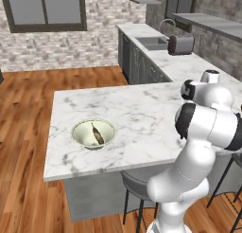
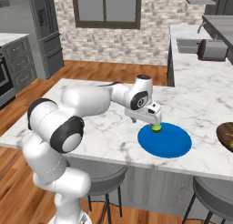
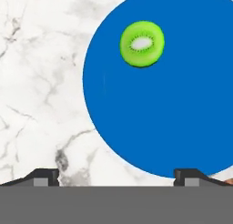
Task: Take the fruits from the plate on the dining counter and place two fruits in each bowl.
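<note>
green fruit (image 3: 142,43) on plate (image 3: 182,109), beneath open pincer (image 2: 146,119)

Plate (image 3: 173,95) cut by the hand view's top and right edges; brown bowl (image 2: 226,134) clipped at right.

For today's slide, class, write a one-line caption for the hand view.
Open fingers hang above a green fruit on the blue plate, marble counter beside.
</note>
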Tool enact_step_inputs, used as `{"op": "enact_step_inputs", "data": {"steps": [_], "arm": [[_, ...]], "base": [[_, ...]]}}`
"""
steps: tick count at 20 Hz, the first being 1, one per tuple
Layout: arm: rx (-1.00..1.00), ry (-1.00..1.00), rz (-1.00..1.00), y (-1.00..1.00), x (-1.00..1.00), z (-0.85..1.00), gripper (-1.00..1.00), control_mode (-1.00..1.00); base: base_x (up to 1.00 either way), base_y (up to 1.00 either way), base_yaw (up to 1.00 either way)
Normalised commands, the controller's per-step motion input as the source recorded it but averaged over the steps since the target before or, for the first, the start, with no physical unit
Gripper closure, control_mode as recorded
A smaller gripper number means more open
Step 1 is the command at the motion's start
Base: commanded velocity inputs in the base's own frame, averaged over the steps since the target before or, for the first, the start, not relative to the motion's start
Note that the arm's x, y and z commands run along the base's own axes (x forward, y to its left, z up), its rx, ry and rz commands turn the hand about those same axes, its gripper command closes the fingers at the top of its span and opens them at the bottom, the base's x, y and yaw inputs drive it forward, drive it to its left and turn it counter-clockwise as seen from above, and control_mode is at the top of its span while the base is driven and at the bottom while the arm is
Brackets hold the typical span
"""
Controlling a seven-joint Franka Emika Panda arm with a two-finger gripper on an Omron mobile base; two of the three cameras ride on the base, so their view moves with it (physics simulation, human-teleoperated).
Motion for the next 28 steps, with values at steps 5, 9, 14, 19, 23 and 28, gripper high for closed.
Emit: {"op": "enact_step_inputs", "data": {"steps": [5,9,14,19,23,28], "arm": [[-0.06,0.0,-0.11,-0.27,0.17,-0.12,-1.0,-1.0],[-0.09,0.0,-0.07,-0.08,0.18,-0.27,-1.0,-1.0],[0.0,-0.03,-0.03,-0.09,0.27,-0.35,-1.0,-1.0],[0.0,-0.02,0.0,-0.24,0.26,-0.2,-1.0,-1.0],[0.0,0.0,0.0,-0.26,0.19,-0.04,-1.0,-1.0],[0.0,0.0,0.0,-0.02,0.24,-0.14,-1.0,-1.0]], "base": [[0.0,0.0,0.0],[0.0,0.0,0.0],[0.0,0.0,0.0],[0.0,0.0,0.0],[0.0,0.0,0.0],[0.0,0.0,0.0]]}}
